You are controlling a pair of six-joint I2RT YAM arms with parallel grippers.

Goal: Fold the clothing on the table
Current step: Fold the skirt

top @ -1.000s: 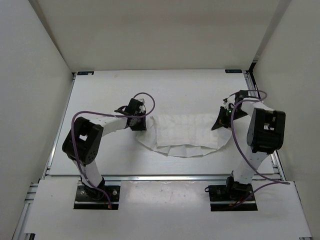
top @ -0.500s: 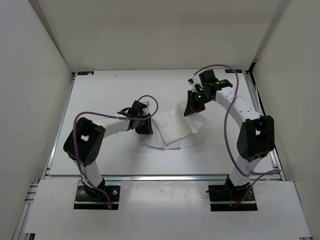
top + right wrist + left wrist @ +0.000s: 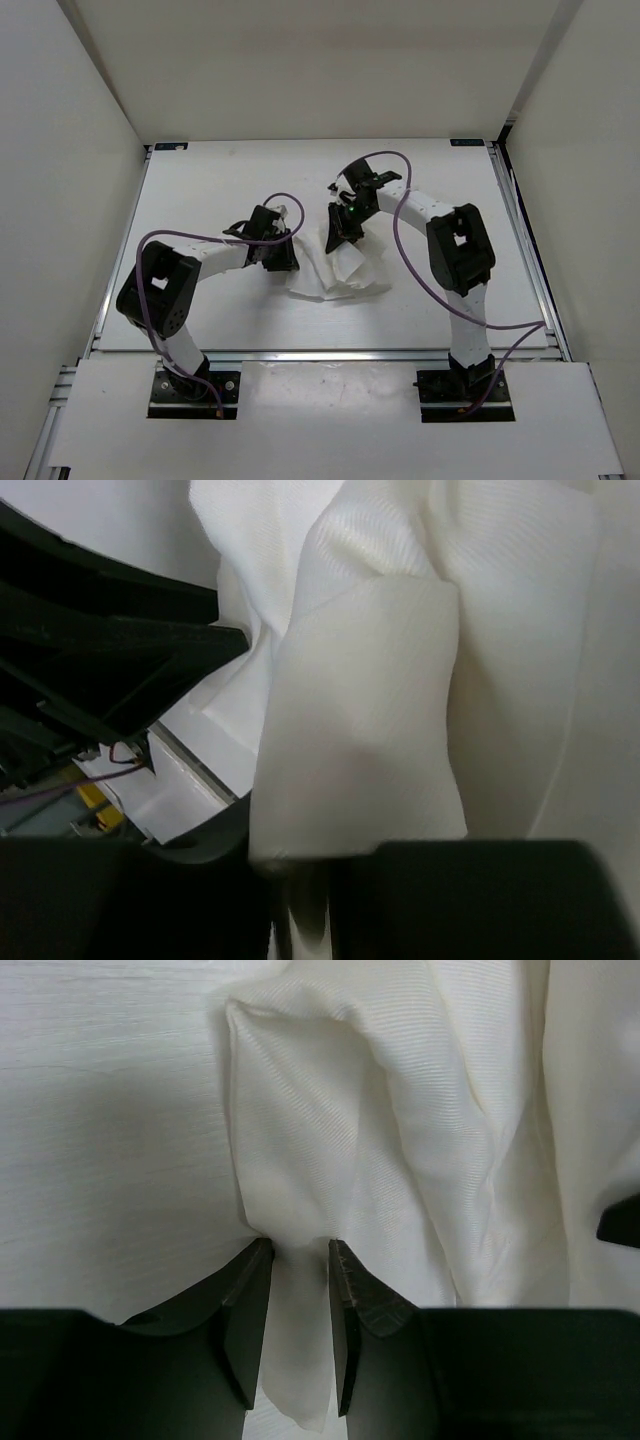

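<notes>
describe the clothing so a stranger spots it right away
Look at the big white table edged by metal rails. Near its middle, between the left gripper and right gripper, lies the clothing: the only crumpled, folded white fabric on that surface.

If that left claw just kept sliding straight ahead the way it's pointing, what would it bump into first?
The clothing: the left gripper has a fold of it between its part-open fingers, and bunched white fabric fills the way straight ahead. What lies behind that heap is hidden in the wrist view.
</notes>
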